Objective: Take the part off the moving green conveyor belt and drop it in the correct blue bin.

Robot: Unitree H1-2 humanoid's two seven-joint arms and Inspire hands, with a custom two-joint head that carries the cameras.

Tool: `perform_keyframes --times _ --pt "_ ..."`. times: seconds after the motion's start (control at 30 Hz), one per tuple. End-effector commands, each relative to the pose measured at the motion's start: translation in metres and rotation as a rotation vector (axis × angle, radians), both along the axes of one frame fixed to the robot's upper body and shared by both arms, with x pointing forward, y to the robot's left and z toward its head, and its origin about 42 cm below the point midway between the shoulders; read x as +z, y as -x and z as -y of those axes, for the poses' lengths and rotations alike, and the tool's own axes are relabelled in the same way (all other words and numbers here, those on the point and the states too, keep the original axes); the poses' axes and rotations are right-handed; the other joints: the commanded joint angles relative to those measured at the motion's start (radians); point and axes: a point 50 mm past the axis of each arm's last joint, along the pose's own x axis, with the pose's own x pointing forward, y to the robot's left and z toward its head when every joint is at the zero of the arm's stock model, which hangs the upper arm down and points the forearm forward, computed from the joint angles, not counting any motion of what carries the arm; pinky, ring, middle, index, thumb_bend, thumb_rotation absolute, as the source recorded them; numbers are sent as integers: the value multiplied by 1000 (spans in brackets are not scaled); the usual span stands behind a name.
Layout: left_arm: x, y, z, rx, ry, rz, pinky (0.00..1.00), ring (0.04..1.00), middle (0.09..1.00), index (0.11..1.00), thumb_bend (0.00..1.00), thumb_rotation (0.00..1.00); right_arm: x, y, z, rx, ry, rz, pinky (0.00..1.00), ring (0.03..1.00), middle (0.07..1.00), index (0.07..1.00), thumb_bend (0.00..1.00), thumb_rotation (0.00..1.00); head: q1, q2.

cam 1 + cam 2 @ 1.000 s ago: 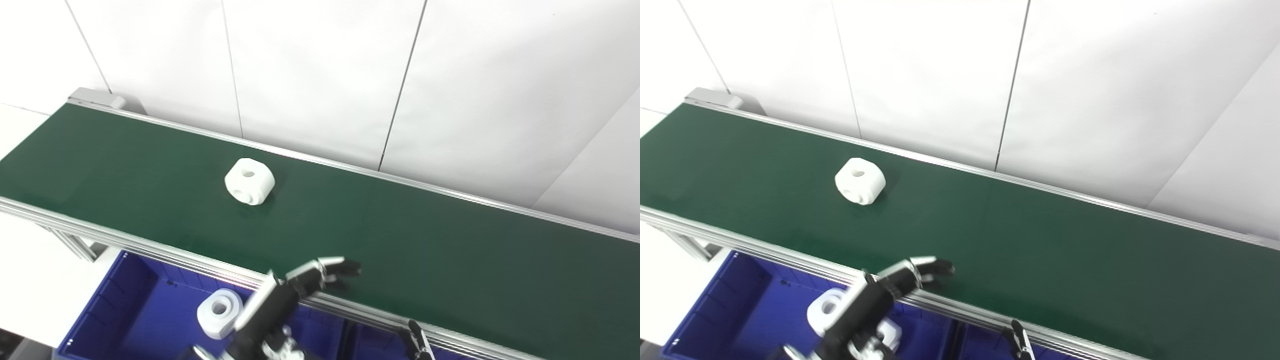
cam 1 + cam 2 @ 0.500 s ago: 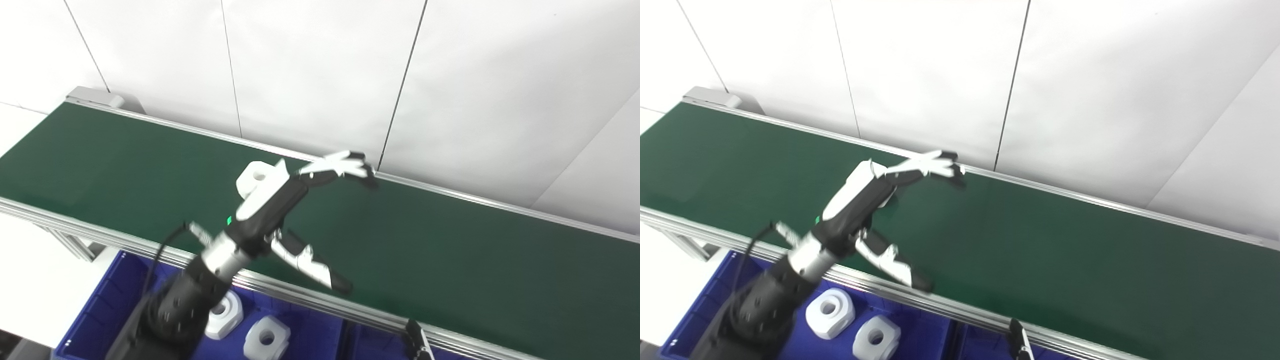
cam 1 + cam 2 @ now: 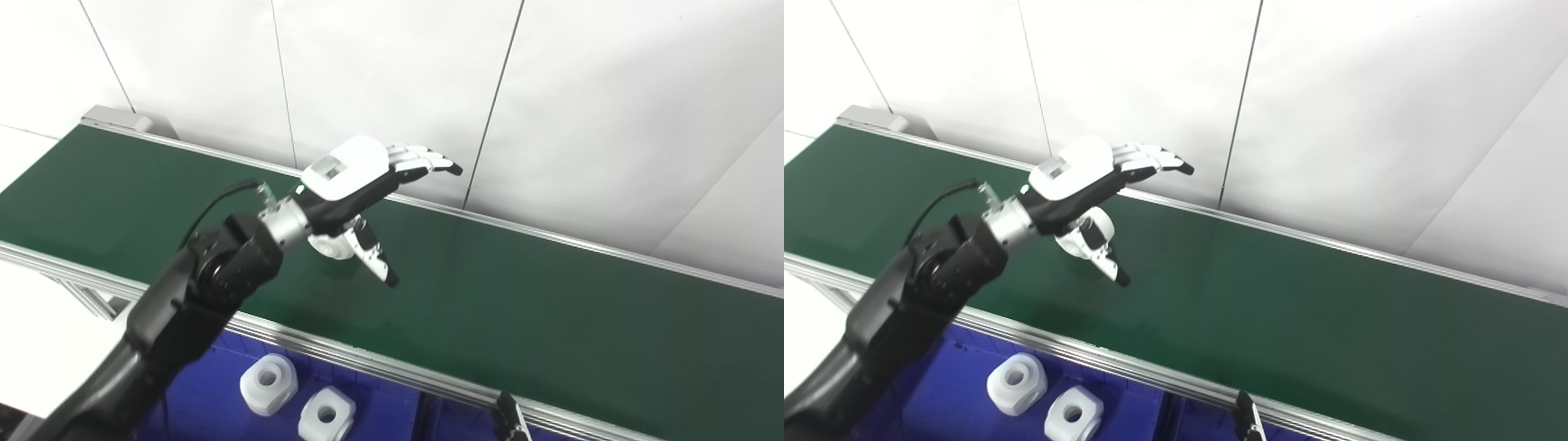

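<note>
1. Reaching over the green conveyor belt [image 3: 551,318], the left hand [image 3: 361,184] hangs above the white part [image 3: 1088,236] with fingers stretched flat toward 2 o'clock and thumb pointing down toward 5 o'clock; it is spread wide and holds nothing.
2. That part lies on the belt under the palm, mostly hidden in the left eye view, with the thumb just beside it on its 4 o'clock side. Whether the thumb touches it cannot be told.
3. Only a dark tip of the right hand [image 3: 511,419] shows at the bottom edge, so its state cannot be told.
4. Two similar white parts [image 3: 268,383] [image 3: 326,414] already rest in the blue bin [image 3: 202,404] below the belt's near rail, at 7 o'clock from the hand.
5. By my reading, the approach is done; closing on the part, lifting it, carrying it and releasing it over the bin all remain.
</note>
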Motion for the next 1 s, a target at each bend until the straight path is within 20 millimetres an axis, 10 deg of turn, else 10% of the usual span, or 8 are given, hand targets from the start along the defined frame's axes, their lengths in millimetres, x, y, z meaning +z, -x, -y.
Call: perform_keyframes --times 0.0,0.47,0.97 --pt "21 -15 -1 -9 -89 76 829 862 866 849 1000 162 8 -8 -8 8 -31 57 1000 992 1000 1000 917 1000 -3 -4" --pt "-16 -66 -17 125 -317 -59 758 812 847 844 1000 90 8 -7 -14 9 -37 54 1000 993 1000 1000 905 1000 -26 -12" --pt "-56 -61 -4 376 -112 -281 675 850 903 892 1000 211 9 -5 -15 15 -41 43 1000 989 1000 1000 912 1000 -38 -8"
